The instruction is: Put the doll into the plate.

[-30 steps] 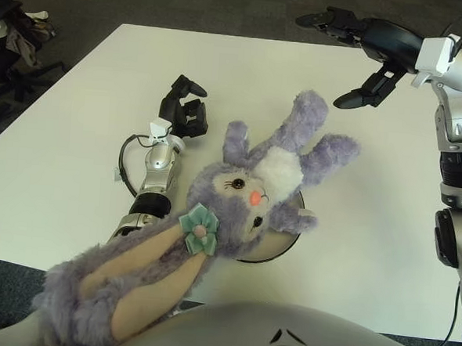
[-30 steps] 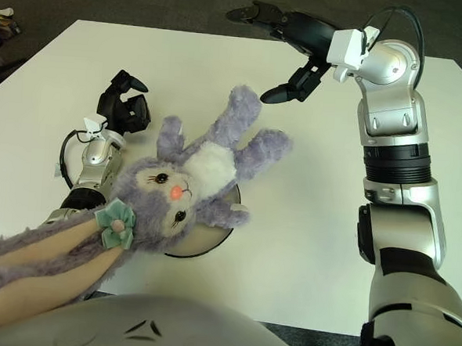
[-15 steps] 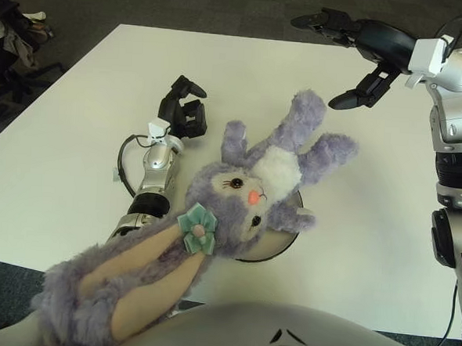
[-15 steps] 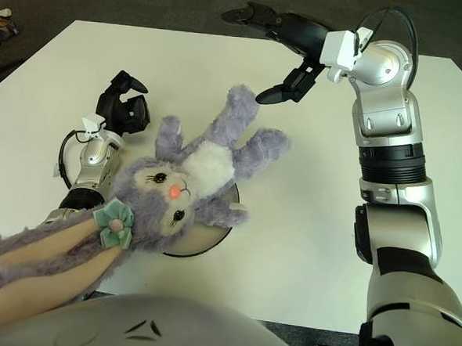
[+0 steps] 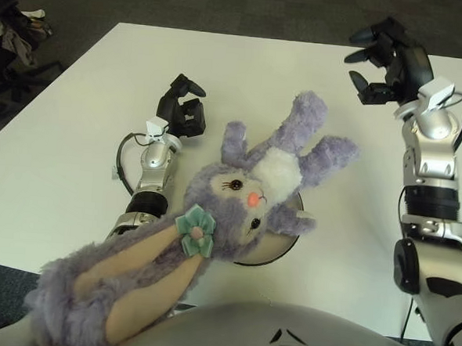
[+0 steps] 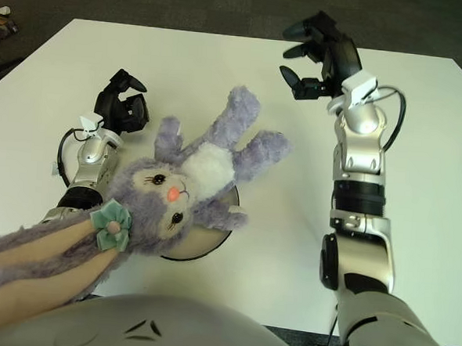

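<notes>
Doll [image 5: 245,197] lying across plate [image 5: 277,250] — right hand [image 5: 391,61] raised, open

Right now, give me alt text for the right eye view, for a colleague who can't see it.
A purple plush doll lies across a round plate on a white table, its long ears trailing off the near edge. The left hand rests beside it, fingers curled and holding nothing; the right hand is raised open beyond the doll.

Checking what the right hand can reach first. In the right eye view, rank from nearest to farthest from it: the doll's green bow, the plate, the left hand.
From the right hand, raised at far right:
1. plate, centre, under the doll.
2. left hand, resting far left.
3. green bow, lower left.
</notes>
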Controlling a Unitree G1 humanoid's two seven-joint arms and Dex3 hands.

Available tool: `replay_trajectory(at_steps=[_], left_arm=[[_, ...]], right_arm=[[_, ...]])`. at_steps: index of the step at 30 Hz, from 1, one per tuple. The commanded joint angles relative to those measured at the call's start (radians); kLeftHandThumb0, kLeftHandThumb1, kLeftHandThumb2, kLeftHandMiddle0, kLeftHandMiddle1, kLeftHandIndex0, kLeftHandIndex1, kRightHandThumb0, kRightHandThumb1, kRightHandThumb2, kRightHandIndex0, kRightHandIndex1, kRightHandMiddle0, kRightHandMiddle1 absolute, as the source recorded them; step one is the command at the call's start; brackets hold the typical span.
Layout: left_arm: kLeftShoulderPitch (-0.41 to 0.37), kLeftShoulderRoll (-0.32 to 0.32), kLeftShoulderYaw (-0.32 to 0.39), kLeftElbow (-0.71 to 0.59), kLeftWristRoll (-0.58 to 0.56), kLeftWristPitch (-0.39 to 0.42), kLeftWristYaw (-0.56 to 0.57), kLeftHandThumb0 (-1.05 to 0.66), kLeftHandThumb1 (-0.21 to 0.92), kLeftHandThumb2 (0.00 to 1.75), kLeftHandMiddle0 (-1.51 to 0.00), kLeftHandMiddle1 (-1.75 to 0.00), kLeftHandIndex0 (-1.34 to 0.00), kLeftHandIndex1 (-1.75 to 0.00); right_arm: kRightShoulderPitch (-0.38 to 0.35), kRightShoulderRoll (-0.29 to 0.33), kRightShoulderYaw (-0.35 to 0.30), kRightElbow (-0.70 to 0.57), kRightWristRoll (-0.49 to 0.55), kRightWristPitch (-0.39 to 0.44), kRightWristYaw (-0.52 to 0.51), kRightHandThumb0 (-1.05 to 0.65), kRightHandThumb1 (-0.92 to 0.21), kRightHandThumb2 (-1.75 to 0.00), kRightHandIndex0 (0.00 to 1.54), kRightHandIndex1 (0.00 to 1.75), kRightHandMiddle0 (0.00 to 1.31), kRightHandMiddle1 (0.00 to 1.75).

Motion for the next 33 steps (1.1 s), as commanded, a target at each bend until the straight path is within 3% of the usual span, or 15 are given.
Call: replay_trajectory(at_steps=[1, 6, 16, 21, 25, 29, 33], left_arm=[[0.113, -0.010, 0.015, 0.073, -0.022, 0.008, -0.023, -0.43, 0.46, 1.13, -1.11, -1.75, -0.50, -1.75], [0.108, -0.003, 0.022, 0.082, -0.021, 0.003, -0.031, -0.44, 0.45, 1.15, -1.12, -1.75, -0.50, -1.75], [0.101, 0.005, 0.031, 0.100, -0.024, -0.010, -0.043, -0.44, 0.44, 1.16, -1.13, -1.75, -0.51, -1.75], [0.099, 0.006, 0.035, 0.105, -0.025, -0.012, -0.047, -0.44, 0.43, 1.18, -1.14, -1.75, -0.52, -1.75], [0.097, 0.007, 0.037, 0.108, -0.025, -0.013, -0.048, -0.45, 0.42, 1.19, -1.14, -1.75, -0.53, -1.75], [0.095, 0.006, 0.037, 0.111, -0.025, -0.013, -0.049, -0.45, 0.41, 1.19, -1.12, -1.75, -0.53, -1.75], [0.094, 0.005, 0.038, 0.112, -0.028, -0.010, -0.051, -0.45, 0.41, 1.19, -1.11, -1.75, -0.53, -1.75]], right_arm=[[0.048, 0.021, -0.003, 0.033, -0.029, -0.101, -0.065, -0.01, -0.34, -1.19, 0.69, 1.55, 0.45, 1.62], [0.061, 0.034, 0.005, 0.125, -0.040, -0.199, -0.108, -0.01, -0.32, -1.25, 0.65, 1.57, 0.46, 1.70], [0.036, 0.057, -0.012, 0.196, 0.082, -0.188, -0.036, -0.01, -0.21, -1.34, 0.79, 1.44, 0.52, 1.75], [0.034, 0.080, -0.030, 0.253, 0.139, -0.229, -0.011, -0.01, -0.16, -1.38, 0.84, 1.39, 0.55, 1.75], [0.040, 0.089, -0.035, 0.290, 0.144, -0.267, -0.018, -0.01, -0.13, -1.42, 0.82, 1.43, 0.60, 1.75], [0.050, 0.102, -0.040, 0.330, 0.142, -0.307, -0.024, -0.01, -0.09, -1.55, 0.73, 1.65, 0.65, 1.75], [0.048, 0.115, -0.049, 0.356, 0.160, -0.324, -0.016, -0.01, -0.05, -1.60, 0.71, 1.69, 0.70, 1.75]])
